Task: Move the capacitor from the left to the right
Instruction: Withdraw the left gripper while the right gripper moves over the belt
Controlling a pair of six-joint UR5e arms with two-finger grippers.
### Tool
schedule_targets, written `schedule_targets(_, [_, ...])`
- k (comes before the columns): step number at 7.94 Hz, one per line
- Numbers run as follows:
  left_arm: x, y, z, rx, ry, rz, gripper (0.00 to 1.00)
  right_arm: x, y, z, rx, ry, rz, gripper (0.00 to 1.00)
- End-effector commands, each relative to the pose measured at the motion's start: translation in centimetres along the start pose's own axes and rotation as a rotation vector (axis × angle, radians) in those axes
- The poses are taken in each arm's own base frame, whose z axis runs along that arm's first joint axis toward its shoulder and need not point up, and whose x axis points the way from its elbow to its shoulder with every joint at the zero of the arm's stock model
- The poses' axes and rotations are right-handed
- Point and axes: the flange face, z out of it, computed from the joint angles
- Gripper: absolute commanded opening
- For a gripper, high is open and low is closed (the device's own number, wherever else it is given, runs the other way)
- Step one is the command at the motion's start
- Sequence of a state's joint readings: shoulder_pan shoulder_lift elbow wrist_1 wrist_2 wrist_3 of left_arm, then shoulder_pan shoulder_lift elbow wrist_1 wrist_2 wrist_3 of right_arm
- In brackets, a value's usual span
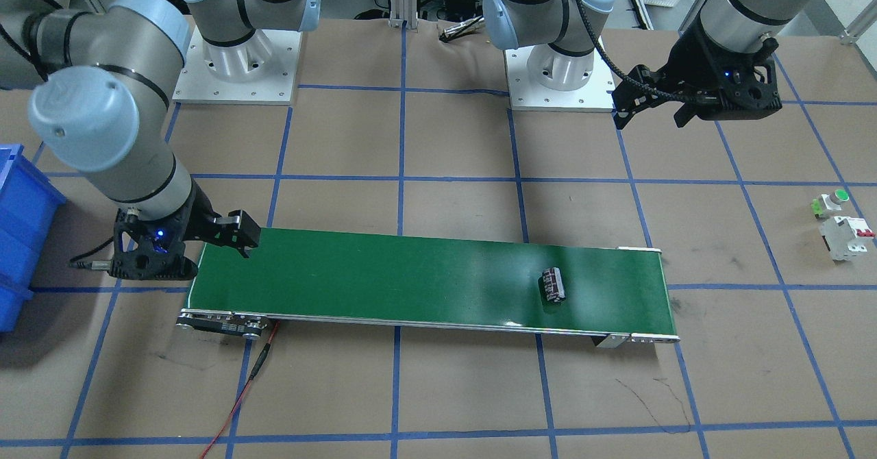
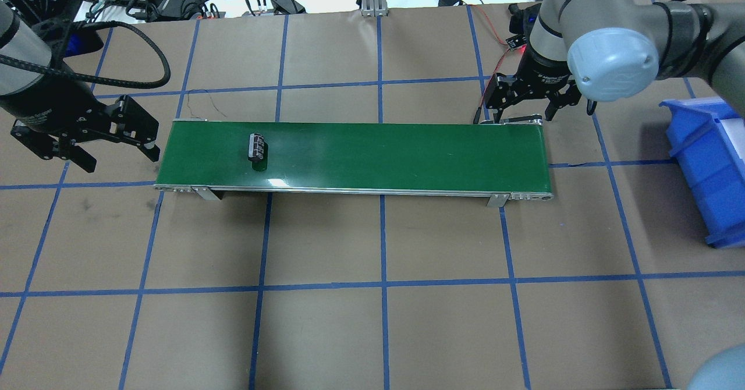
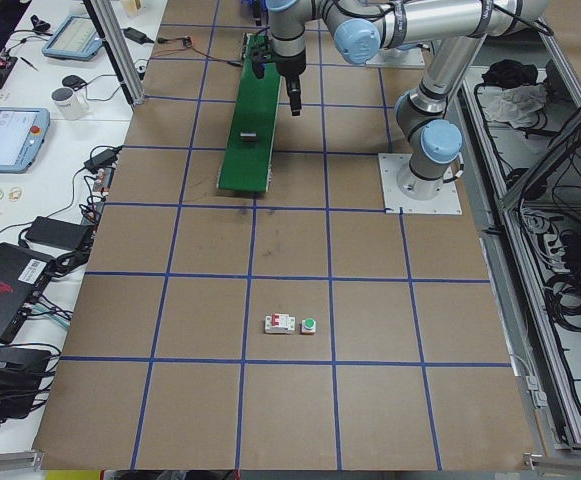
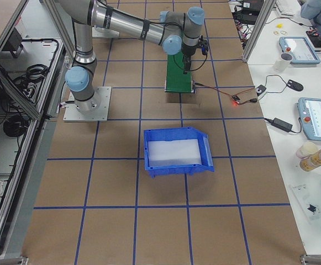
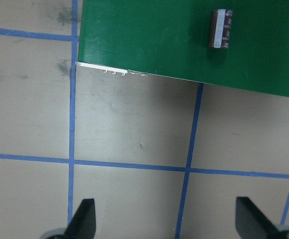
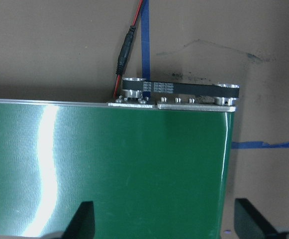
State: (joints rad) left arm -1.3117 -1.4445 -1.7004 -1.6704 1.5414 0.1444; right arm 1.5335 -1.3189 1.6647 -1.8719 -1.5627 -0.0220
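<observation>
As the table is read from the robot's left edge to its right edge, the items stand as follows:

- Push button (image 1: 830,202) and circuit breaker (image 1: 848,236): a green-capped button and a white box with red switches. They sit just beside each other on the brown table (image 2: 378,244), near its left edge and well apart from the belt.
- Left gripper (image 1: 649,123): its fingers are spread wide. It hangs above bare table just past the left end of the conveyor belt (image 2: 396,154).
- Capacitor (image 2: 257,146): a small dark cylinder with pale markings. It lies on its side on the green belt near the belt's left end, with its long axis roughly across the belt. It is apart from both grippers, with the left one the nearer.
- Conveyor belt: a long green strip running left to right across the middle of the table.
- Right gripper (image 2: 520,116): its fingers are spread wide. It hangs over the right end of the belt, where a red-and-black lead meets the frame.
- Blue bin (image 2: 698,145): it stands on the table near the right edge, beyond the belt's right end.
</observation>
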Motion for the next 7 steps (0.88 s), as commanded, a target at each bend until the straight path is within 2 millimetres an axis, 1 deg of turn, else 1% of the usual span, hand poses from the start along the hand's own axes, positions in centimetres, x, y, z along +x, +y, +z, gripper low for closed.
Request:
schedule_targets(1, [-0.5, -0.4, -1.6, 0.024, -0.063, -0.003, 1.0, -0.8, -1.0, 3.4, -0.009, -0.082, 0.002, 1.0])
schedule_targets(3, [-1.3, 0.1, -1.9, 0.013, -0.154, -0.005, 1.0, -1.1, -0.6, 4.0, -0.02, -0.11, 0.002, 1.0])
schedule_targets(5, [-1.2, -0.2, -1.6, 0.01, -0.138, -0.008, 1.0, -1.4, -0.8, 4.4, -0.016, -0.132, 0.0, 1.0])
schedule_targets(7, [-1.1, -0.3, -1.6, 0.015, -0.122, -0.006, 1.0, -1.4, -1.1, 4.3, 0.003, -0.137, -0.001, 1.0])
